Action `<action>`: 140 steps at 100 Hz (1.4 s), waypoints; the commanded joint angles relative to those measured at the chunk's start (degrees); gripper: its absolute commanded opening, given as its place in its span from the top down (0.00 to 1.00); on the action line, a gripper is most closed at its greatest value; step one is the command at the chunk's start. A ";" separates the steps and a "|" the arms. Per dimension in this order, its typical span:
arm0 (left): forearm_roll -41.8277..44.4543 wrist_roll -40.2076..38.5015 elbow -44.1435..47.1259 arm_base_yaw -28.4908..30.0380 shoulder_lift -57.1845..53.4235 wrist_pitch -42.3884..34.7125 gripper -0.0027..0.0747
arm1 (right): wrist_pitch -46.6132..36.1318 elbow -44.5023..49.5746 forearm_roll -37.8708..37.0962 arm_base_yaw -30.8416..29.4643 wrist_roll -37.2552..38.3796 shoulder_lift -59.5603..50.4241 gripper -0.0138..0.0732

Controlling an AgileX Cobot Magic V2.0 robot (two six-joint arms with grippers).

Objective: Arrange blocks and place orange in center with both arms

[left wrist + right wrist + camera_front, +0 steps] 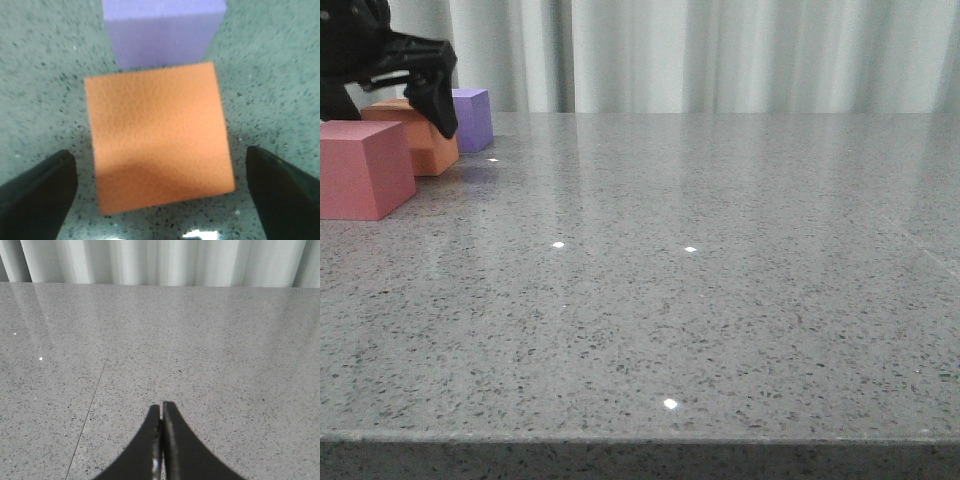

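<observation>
Left hand (pixel 160 200) astride orange cube (pixel 157 140), untouching

The left tool (pixel 160 195) points down at about ten o'clock in the front view, its two fingers (pixel 37 197) spread wide apart. The right tool (pixel 161 440) has its fingers pressed together.

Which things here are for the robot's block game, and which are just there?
For the job: matte orange cube, matte purple cube, matte pinkish-red cube, left gripper with jaws open, right gripper with jaws shut.

Just there: grey speckled table, pale curtain.
</observation>
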 commanded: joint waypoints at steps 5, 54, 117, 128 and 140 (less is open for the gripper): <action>-0.37 0.14 -2.14 0.06 -7.31 -2.32 0.13 | -4.72 -1.39 -1.55 -0.30 -0.38 0.49 0.92; 1.07 0.14 12.02 0.06 -36.01 -7.08 0.13 | -4.72 -1.39 -1.55 -0.30 -0.38 0.49 0.92; 1.07 0.14 50.02 0.06 -83.02 -12.06 0.28 | -4.72 -1.39 -1.55 -0.30 -0.38 0.49 0.92; 1.07 0.14 51.95 0.06 -87.18 -12.06 0.54 | -4.72 -1.39 -1.55 -0.30 -0.38 0.49 0.92; 1.07 0.14 52.45 0.06 -89.06 -12.06 0.87 | -4.72 -1.39 -1.55 -0.30 -0.38 0.49 0.92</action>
